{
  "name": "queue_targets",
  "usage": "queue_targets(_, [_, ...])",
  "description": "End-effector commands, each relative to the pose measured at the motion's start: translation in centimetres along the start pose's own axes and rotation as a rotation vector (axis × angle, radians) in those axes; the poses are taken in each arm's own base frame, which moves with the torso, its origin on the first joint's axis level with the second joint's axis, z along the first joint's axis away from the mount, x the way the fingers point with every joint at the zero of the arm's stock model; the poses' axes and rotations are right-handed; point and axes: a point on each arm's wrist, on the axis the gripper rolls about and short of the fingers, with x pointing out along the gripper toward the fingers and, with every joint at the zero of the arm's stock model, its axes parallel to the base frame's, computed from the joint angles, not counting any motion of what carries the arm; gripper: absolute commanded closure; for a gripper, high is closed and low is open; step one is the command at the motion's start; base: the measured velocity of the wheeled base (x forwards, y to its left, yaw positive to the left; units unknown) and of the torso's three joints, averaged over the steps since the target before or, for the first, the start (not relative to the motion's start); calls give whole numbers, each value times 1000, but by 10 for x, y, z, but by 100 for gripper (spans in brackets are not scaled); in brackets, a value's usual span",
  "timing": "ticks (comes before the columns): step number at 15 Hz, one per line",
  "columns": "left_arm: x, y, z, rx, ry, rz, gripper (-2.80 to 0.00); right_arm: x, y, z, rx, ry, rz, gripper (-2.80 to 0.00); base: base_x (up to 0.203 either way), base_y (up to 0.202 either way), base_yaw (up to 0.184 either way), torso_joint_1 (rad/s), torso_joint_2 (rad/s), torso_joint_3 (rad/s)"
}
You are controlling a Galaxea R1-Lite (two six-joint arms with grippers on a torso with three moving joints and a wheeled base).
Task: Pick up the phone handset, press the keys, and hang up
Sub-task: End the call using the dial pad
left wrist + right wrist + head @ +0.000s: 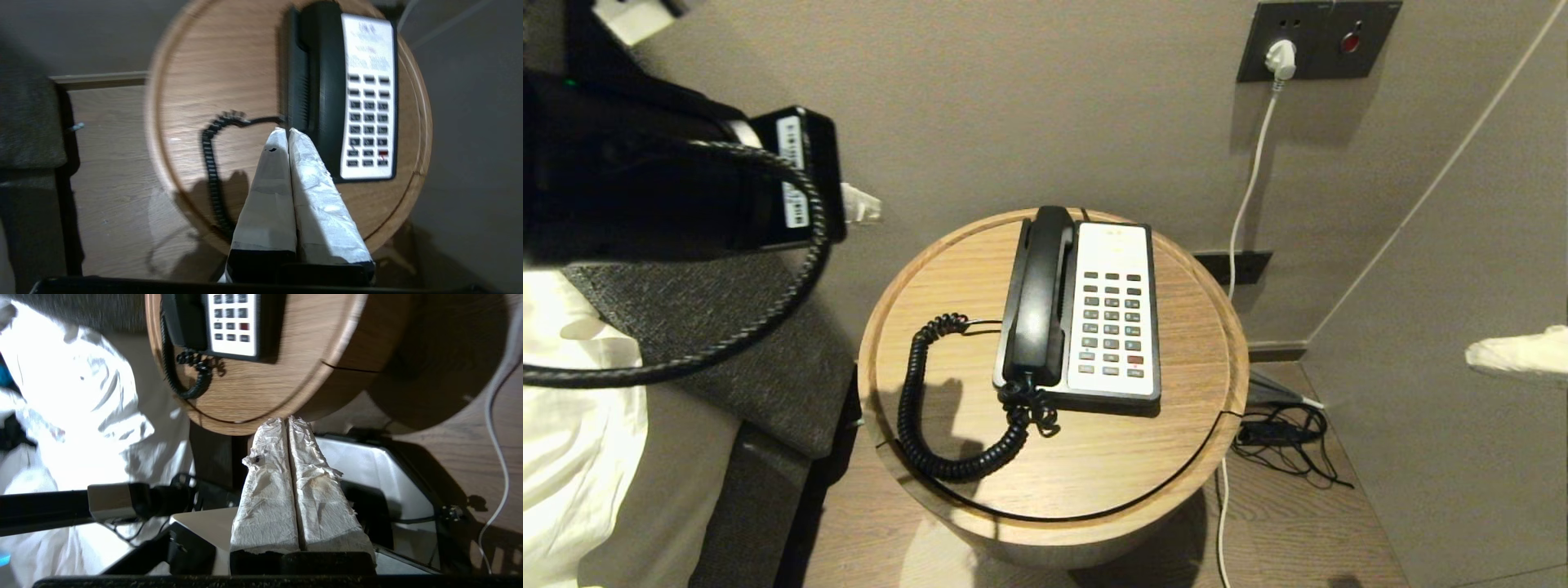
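Handset, glossy black plastic, long with rounded ends [1039, 296]: seated in its cradle on the left side of the black-and-white push-button phone base [1112, 314], on the round light-wood side table [1176, 457]. Black coiled cord [931, 408]: loops across the tabletop from the handset's near end. Left gripper, white-wrapped fingers [288, 131]: clenched on nothing, poised above the table beside the handset. Right gripper, same wrapping [287, 421]: pressed together, empty, off the table's right edge. Hazards, as judged: closed fingers cannot straddle the handset and would shove it off the cradle; cord slack may snag on lifting and drag the base toward the rim.
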Motion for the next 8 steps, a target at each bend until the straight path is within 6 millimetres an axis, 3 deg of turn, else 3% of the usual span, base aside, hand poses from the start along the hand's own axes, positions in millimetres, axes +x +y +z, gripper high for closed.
queue_targets(1, [-27,20,7,-58,-72,23,0,49,11,24,2,117,-18,0,0,0,0,0,0,0])
queue_targets(5, [-34,27,9,-77,-88,18,0,124,31,46,-25,225,-33,0,0,0,0,0,0,0])
queue_targets(8, [-34,28,9,-81,-88,22,0,157,47,38,-62,294,-11,0,0,0,0,0,0,0])
